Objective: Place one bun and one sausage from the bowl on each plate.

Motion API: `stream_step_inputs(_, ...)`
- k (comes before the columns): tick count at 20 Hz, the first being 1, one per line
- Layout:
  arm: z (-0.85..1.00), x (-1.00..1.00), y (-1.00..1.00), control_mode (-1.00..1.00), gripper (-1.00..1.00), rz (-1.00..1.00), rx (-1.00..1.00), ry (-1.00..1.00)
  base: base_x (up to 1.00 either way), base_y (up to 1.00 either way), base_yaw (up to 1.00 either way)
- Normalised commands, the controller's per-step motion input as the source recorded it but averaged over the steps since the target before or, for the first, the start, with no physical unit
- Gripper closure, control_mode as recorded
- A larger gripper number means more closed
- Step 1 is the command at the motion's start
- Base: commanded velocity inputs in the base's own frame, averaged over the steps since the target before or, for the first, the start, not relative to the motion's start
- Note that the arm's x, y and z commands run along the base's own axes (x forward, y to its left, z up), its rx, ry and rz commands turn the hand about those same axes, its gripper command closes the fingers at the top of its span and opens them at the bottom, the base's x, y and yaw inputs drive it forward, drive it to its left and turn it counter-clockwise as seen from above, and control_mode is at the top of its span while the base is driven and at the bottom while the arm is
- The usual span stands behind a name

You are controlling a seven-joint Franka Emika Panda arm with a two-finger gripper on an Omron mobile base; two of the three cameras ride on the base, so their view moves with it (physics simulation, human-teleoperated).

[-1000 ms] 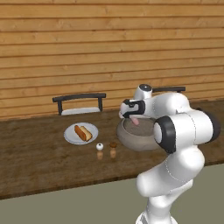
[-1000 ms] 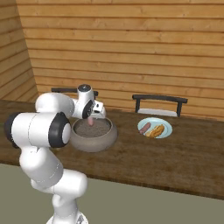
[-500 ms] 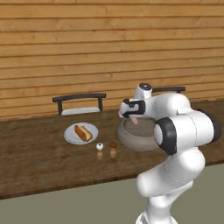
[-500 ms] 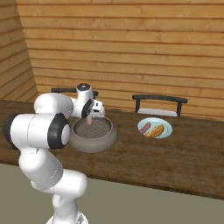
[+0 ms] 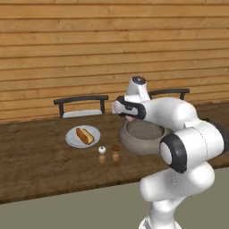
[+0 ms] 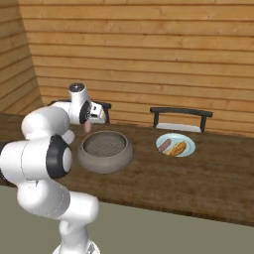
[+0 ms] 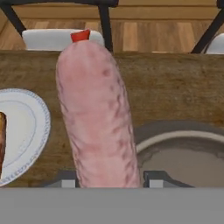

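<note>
Fingers clamped on pink sausage, above rim of grey bowl.

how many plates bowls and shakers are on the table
plates: 2
bowl: 1
shakers: 2
total: 5
</note>
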Motion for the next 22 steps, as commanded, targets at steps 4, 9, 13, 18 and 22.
stream_step_inputs(4, 0.0, -0.03, 0.96, -1.0, 1.0, -0.05, -0.03, 0.16, 0.0, 0.0, 0.0)
stream_step_inputs(9, -0.07, 0.0, 0.81, -1.0, 1.0, -0.03, -0.02, 0.11, 0.0, 0.0, 0.0)
stream_step_inputs(13, -0.29, 0.0, 0.55, -1.0, 1.0, 0.0, -0.07, 0.11, 0.0, 0.0, 0.0)
stream_step_inputs(18, -0.36, 0.0, 0.43, -1.0, 1.0, 0.0, -0.07, 0.13, 0.0, 0.0, 0.0)
stream_step_inputs(22, -0.29, 0.15, 0.28, -1.0, 1.0, 0.0, -0.04, 0.13, 0.0, 0.0, 0.0)
